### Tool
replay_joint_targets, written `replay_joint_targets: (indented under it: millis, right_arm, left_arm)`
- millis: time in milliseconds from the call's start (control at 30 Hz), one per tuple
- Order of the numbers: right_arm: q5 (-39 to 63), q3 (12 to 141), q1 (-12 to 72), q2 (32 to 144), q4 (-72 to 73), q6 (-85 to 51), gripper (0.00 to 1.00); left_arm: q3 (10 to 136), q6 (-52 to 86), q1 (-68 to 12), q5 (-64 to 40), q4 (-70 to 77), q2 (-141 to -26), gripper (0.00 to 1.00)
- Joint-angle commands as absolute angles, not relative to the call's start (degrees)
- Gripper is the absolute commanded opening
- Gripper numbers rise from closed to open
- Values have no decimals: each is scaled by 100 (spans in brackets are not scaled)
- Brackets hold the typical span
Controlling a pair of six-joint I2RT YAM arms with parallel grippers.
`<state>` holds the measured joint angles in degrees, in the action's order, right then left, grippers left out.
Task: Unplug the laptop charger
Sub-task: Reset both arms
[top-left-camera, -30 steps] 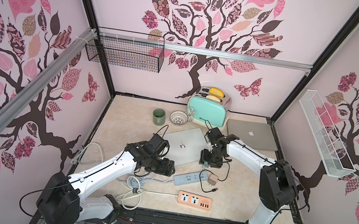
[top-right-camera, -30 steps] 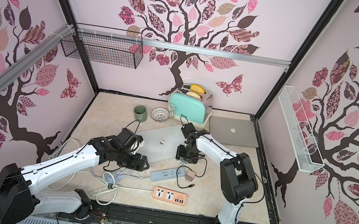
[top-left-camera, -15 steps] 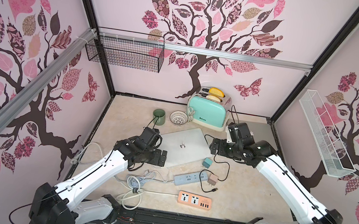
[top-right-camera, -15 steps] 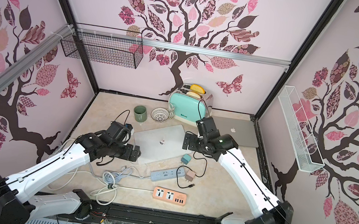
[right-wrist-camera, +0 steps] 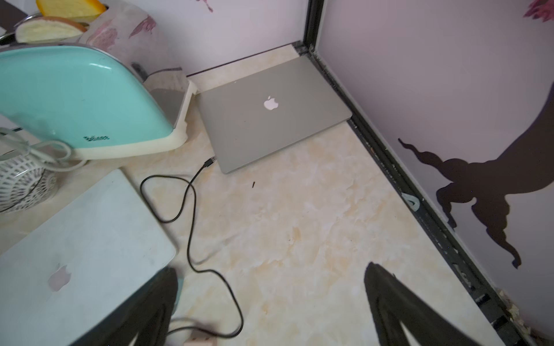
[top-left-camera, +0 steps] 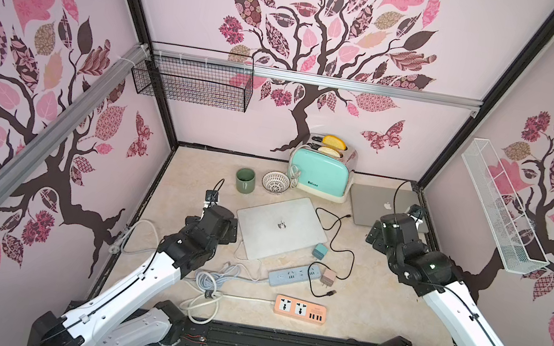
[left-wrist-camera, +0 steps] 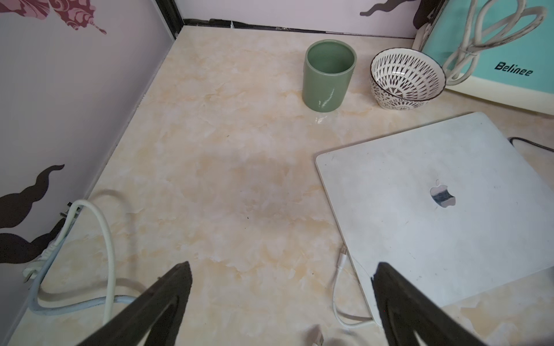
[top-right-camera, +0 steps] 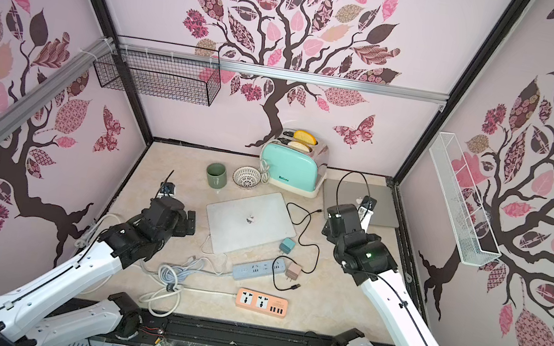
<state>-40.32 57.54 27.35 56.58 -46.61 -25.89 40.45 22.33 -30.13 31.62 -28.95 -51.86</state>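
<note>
Loads of bare table at 9 o'clock of the white laptop, right out to the left wall, bar a white cord looping along that wall around 8. Blocked at 12 by mug, bowl and toaster. Grey laptop parked in the 1 o'clock corner. More open room at 3 to 4, between the black cable loops and the right wall. Messy at 5 to 6: teal charger, pink charger, blue strip, orange strip, plus a cord coil at 7. White lead lying just beside the white laptop's 7 o'clock corner, so tight there.
</note>
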Motion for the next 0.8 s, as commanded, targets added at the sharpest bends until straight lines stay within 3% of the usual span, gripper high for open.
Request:
replay_joint_targets:
  millis: [0,133,233,333,433,533,767]
  right_arm:
    - [-5318,4765,2679,5484,-2992,-2113,99]
    - [-4015,3244,2224,5006,-383,-1034,99]
    - [-3142,2070,1509,5068,1763,-218,99]
    - [-2391,2152,569,5696,1734,-463,100]
    - [-1737,2012,433,6242,2821,-135,99]
    - [-893,2110,431,6877,3417,184,100]
    - [-680,2167,10,8423,4708,0,100]
  left_arm:
    - [3415,1570,-2989,3406,-1165,-4785,98]
    - [3077,872,-2842,3766,-229,-4974,98]
    - [3389,925,-2488,3435,-254,-5460,98]
    - [3487,719,-2461,3555,370,-6140,98]
    - [3331,331,-2381,3997,1345,-6704,98]
    - [3053,574,-1909,3726,1896,-6998,98]
    - [3212,283,-1153,3030,2867,-7912,98]
